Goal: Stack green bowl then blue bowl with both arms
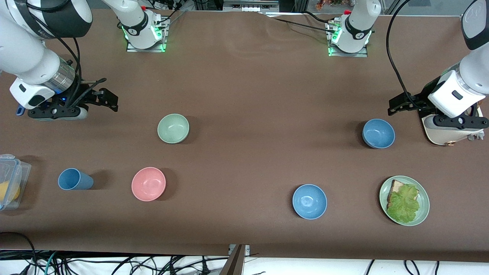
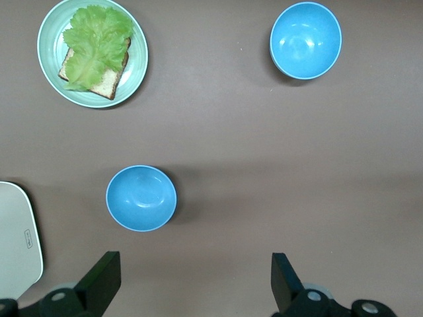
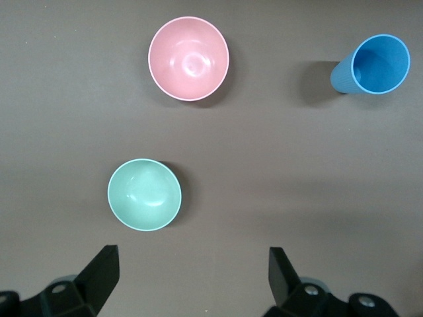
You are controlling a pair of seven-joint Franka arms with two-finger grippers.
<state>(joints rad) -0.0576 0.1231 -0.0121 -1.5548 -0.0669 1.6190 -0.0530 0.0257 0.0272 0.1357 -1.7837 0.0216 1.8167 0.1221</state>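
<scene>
Front view shows my left fingers (image 1: 397, 105) and right fingers (image 1: 109, 100) wide open and empty, so I might grab the shiny blue bowl (image 1: 309, 201), not the dull blue bowl (image 1: 378, 133) or green bowl (image 1: 173, 128) on the bench.

Legible markings: almost none. The white jointed right arm (image 1: 26, 57) carries dark lettering on the black band of its upper link, too small and cut off to read. The white flat-sided appliance (image 2: 18, 238) at the left arm's end of the brown desk (image 1: 244, 84) bears a small rectangular printed mark, characters not resolvable. The bowls, cup and plate show no text, number or brand.
</scene>
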